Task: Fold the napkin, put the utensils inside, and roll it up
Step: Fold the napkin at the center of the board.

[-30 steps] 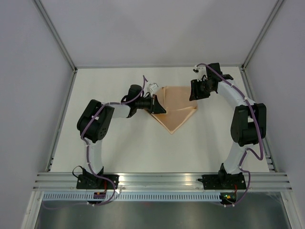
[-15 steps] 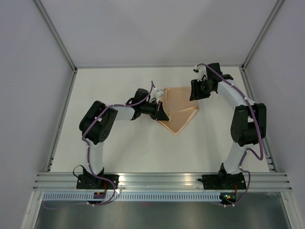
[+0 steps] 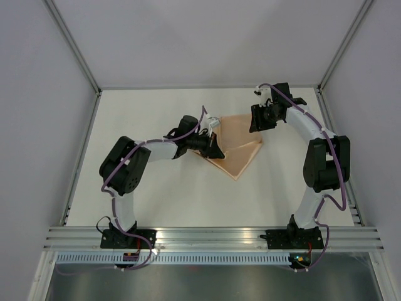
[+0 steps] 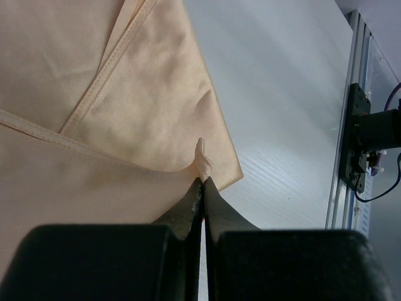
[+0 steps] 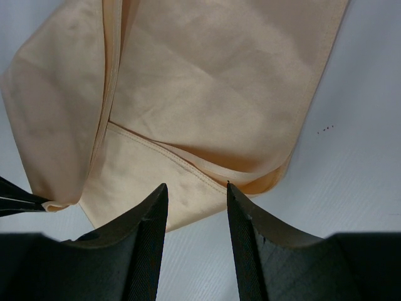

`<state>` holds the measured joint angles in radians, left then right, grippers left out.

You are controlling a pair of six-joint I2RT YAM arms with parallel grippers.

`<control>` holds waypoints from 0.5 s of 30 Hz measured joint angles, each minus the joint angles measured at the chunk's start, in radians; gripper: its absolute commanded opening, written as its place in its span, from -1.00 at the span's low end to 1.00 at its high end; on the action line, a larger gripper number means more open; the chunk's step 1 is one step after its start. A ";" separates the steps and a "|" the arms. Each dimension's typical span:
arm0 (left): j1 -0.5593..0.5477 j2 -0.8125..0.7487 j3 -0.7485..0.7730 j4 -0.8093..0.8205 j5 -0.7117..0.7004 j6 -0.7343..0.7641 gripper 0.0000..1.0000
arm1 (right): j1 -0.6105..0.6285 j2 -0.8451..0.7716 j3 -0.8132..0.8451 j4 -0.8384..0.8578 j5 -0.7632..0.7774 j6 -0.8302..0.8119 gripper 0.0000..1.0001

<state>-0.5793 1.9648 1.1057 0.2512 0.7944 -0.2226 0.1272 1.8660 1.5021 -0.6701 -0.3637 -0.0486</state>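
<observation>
On napkin: closed left end effector

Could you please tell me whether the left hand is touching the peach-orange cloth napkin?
Touching. The left wrist view shows the left hand shut on a small pinched tuft at the edge of the peach-orange cloth napkin.

The peach-orange napkin lies folded over itself, far-middle on the table, with hemmed layers overlapping and one point aimed nearward. A small tip at its left edge is nipped in the left pincer, perhaps lifted slightly.
</observation>
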 measured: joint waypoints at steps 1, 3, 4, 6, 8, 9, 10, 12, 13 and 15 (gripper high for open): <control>0.000 -0.015 0.000 -0.002 0.000 0.003 -0.95 | 0.000 0.000 0.000 0.000 0.000 0.000 -0.03; 0.001 -0.038 0.002 -0.005 0.000 0.008 -0.95 | 0.000 0.000 0.000 0.000 0.000 0.000 -0.03; 0.001 -0.048 0.004 -0.009 0.000 0.010 -0.95 | 0.000 0.000 0.000 0.000 0.000 0.000 -0.03; 0.001 -0.060 0.011 -0.013 0.000 0.015 -0.95 | 0.000 0.000 0.000 0.000 0.000 0.000 -0.03; 0.001 -0.062 0.016 -0.014 0.000 0.016 -0.95 | 0.000 0.000 0.000 0.000 0.000 0.000 -0.03; 0.001 -0.062 0.018 -0.016 0.000 0.016 -0.95 | 0.000 0.000 0.000 0.000 0.000 0.000 -0.03; 0.001 -0.062 0.020 -0.019 0.000 0.017 -0.95 | 0.000 0.000 0.000 0.000 0.000 0.000 -0.03; 0.001 -0.062 0.027 -0.033 0.002 0.021 -0.95 | 0.000 0.000 0.000 0.000 0.000 0.000 -0.03; 0.001 -0.061 0.033 -0.039 0.002 0.023 -0.95 | 0.000 0.000 0.000 0.000 0.000 0.000 -0.03; 0.001 -0.060 0.043 -0.047 0.003 0.027 -0.95 | 0.000 0.000 0.000 0.000 0.000 0.000 -0.03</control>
<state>-0.5785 1.9045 1.1484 0.2047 0.7975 -0.1955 0.1272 1.8660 1.5021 -0.6704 -0.3634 -0.0490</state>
